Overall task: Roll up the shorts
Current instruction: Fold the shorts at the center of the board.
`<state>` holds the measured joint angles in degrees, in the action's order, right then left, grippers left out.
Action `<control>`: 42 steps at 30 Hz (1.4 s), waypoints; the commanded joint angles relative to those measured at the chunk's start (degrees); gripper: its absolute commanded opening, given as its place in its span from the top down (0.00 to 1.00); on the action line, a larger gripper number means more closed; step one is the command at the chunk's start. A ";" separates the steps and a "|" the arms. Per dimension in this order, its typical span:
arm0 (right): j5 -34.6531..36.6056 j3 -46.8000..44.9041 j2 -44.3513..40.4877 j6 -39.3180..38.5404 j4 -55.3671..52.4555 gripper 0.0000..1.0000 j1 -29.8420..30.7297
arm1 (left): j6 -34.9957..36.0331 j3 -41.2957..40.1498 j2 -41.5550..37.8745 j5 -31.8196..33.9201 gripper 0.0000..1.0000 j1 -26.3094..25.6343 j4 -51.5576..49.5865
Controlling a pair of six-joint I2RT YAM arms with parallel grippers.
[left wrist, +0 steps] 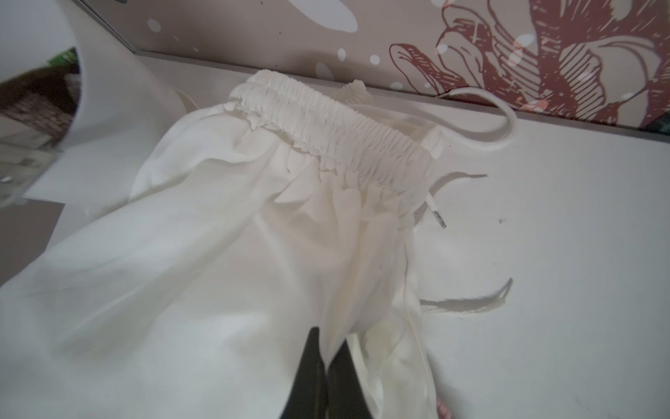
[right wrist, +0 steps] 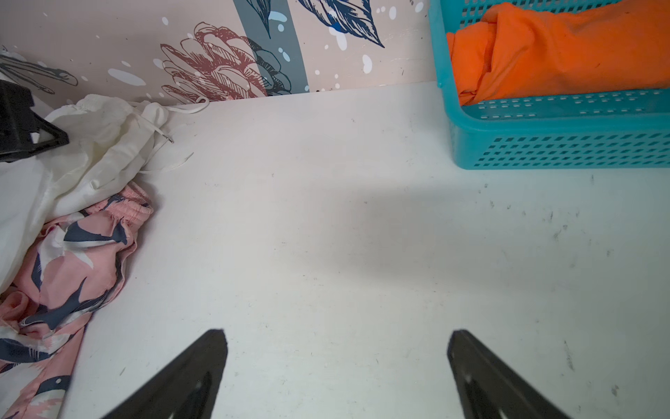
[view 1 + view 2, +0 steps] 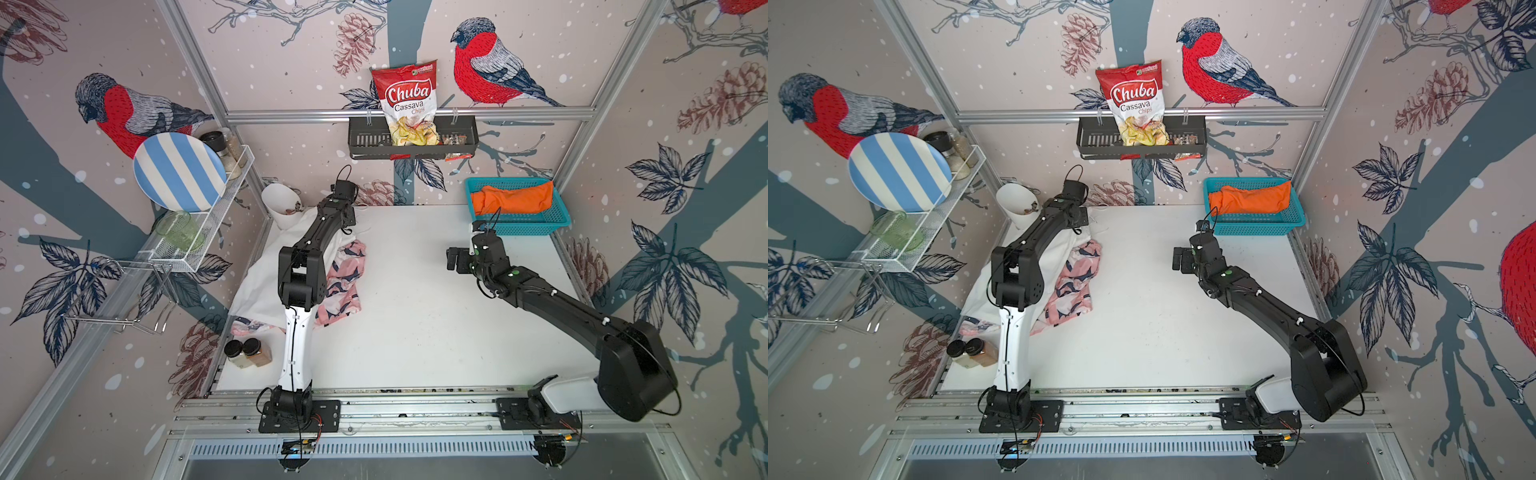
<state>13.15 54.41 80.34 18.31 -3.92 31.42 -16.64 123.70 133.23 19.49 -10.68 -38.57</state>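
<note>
Although hidden beneath its own arm in both top views, shows plainly in the left wrist view as the left gripper, black fingers pressed together and pinching a fold of the plain white soft cloth shorts. Lies spread at ten o'clock on the flat white tabletop, gathered elastic waist toward the back wall (drawstring looping loose beside it, metal tip dangling above the table). Overlaps, at nine o'clock, the pink cloth shorts with navy-and-white shapes, crumpled and touching the white fabric. Sits bundled at one o'clock inside the teal perforated plastic basket: bright orange cloth shorts. Hangs at two o'clock above bare table, near the basket yet apart from it, as the right gripper, black jaws spread wide.
</note>
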 commanded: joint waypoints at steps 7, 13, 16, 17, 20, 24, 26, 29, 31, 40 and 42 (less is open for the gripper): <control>10.91 -0.44 -6.42 3.10 -2.09 0.01 -0.63 | 1.24 5.97 -18.96 -9.95 1.00 -7.93 -3.82; 14.93 -4.42 -18.38 11.29 -1.43 0.01 -7.00 | -1.38 23.69 -23.17 -23.31 1.00 -18.67 -5.99; 16.83 -6.92 -26.00 13.51 0.35 0.02 -10.25 | -4.28 22.15 -29.38 -31.43 1.00 -22.54 4.54; 17.67 -7.42 -28.30 13.76 0.80 0.02 -11.06 | -5.79 20.17 -31.41 -32.71 1.00 -22.87 8.33; 19.11 -8.01 -34.38 13.07 2.35 0.03 -13.35 | -8.63 14.88 -36.57 -31.58 1.00 -22.90 16.40; 16.43 -4.18 -34.77 8.86 1.05 0.04 -15.33 | -6.92 14.61 -36.33 -21.49 1.00 -22.81 14.91; 13.70 -1.75 -32.68 7.04 -0.19 0.04 -15.83 | -6.56 13.93 -34.83 -15.97 1.00 -22.40 12.29; 8.40 -0.54 -29.47 5.52 -1.00 0.04 -15.82 | -7.70 9.00 -33.28 -9.48 1.00 -19.96 9.15; 3.59 -1.48 -27.79 4.98 -0.29 0.04 -15.80 | -9.96 0.60 -33.62 -8.06 1.00 -16.59 9.45; -10.41 -4.92 -19.51 0.38 -2.83 0.07 -11.55 | -12.80 -36.16 -33.52 -12.89 0.92 -5.17 17.95; -11.30 -5.70 -18.25 -0.41 -3.97 0.07 -9.23 | -12.72 -40.40 -33.73 -13.46 0.71 -3.61 18.50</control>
<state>5.45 49.36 61.04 20.69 -5.65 20.36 -28.62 86.74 99.88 7.05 -15.86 -24.69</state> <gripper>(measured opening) 0.934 0.171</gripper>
